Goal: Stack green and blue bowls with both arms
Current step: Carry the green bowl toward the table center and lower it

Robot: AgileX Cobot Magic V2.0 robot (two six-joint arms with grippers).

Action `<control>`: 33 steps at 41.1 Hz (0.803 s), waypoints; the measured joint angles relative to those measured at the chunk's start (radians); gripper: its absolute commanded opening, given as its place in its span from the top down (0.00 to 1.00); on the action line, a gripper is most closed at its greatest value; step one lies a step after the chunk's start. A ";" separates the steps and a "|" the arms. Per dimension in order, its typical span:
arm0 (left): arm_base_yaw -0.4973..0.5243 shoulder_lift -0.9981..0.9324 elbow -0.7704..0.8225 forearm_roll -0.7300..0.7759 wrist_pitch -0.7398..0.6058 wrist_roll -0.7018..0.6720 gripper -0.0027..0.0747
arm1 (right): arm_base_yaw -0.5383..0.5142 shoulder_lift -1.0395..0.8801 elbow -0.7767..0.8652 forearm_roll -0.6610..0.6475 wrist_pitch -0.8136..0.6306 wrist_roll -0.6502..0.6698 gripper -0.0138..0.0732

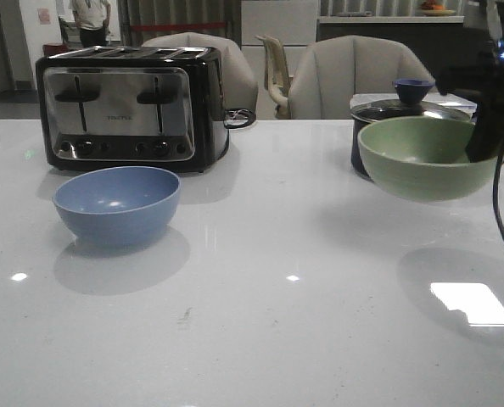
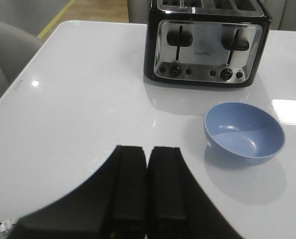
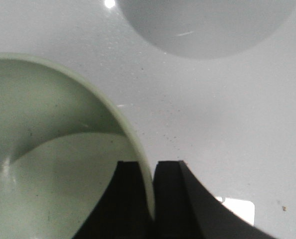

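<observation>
The blue bowl point(image 1: 116, 203) sits upright on the white table at the left, in front of the toaster; it also shows in the left wrist view point(image 2: 244, 131). The green bowl point(image 1: 422, 157) hangs in the air at the right, above the table. My right gripper point(image 3: 153, 167) is shut on the green bowl's rim point(image 3: 138, 144), one finger inside and one outside; in the front view it shows as a dark mass point(image 1: 494, 127) at the bowl's right side. My left gripper point(image 2: 148, 152) is shut and empty, above bare table to the left of the blue bowl; it does not show in the front view.
A black and silver toaster point(image 1: 129, 106) stands at the back left. A dark lidded saucepan with a blue knob point(image 1: 411, 106) stands behind the green bowl. Chairs point(image 1: 354, 72) stand beyond the table's far edge. A black cable point(image 1: 502, 212) hangs at the right.
</observation>
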 measured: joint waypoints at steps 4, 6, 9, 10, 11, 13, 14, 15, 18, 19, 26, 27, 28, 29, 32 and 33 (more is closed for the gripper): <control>0.000 0.000 0.000 0.000 0.000 0.000 0.83 | 0.035 -0.058 0.000 0.000 0.031 -0.001 0.77; 0.000 0.000 0.000 0.000 0.000 0.000 0.83 | 0.061 -0.086 0.000 0.000 0.046 -0.001 0.77; 0.000 0.000 0.000 0.000 0.000 0.000 0.83 | 0.106 -0.107 0.000 0.000 0.065 -0.001 0.77; 0.000 0.000 0.000 0.000 0.000 0.000 0.83 | 0.126 -0.109 0.000 0.002 0.071 -0.001 0.77; 0.000 0.000 0.000 0.000 0.000 0.000 0.83 | 0.140 -0.109 0.000 0.002 0.074 -0.001 0.77; 0.000 0.000 0.000 0.000 0.000 0.000 0.83 | 0.177 -0.109 0.000 0.010 0.081 -0.001 0.77; 0.000 0.000 0.000 0.000 0.000 0.000 0.83 | 0.199 -0.109 0.002 0.012 0.081 -0.001 0.77; 0.000 0.000 0.000 0.000 0.000 0.000 0.83 | 0.215 -0.107 0.006 0.016 0.081 -0.002 0.77; 0.000 0.000 0.000 0.000 0.000 0.000 0.83 | 0.269 -0.099 0.023 0.032 0.067 -0.002 0.77; 0.000 0.000 0.000 0.000 0.000 0.000 0.83 | 0.290 -0.093 0.032 0.039 0.059 -0.002 0.77; 0.000 0.000 0.000 0.000 0.000 0.000 0.83 | 0.391 -0.030 0.069 0.057 0.001 -0.004 0.77; 0.000 0.000 0.000 0.000 0.000 0.000 0.83 | 0.401 -0.020 0.069 0.060 -0.002 -0.004 0.77; 0.000 0.000 0.000 0.000 0.000 0.000 0.83 | 0.410 -0.005 0.069 0.065 -0.009 -0.004 0.77; 0.000 0.000 0.000 0.000 0.000 0.000 0.83 | 0.416 0.006 0.069 0.070 -0.016 -0.004 0.77; 0.000 0.000 0.000 0.000 0.000 0.000 0.83 | 0.432 0.044 0.069 0.087 -0.039 -0.004 0.76; 0.000 0.000 0.000 0.000 0.000 0.000 0.83 | 0.438 0.058 0.069 0.090 -0.050 -0.004 0.76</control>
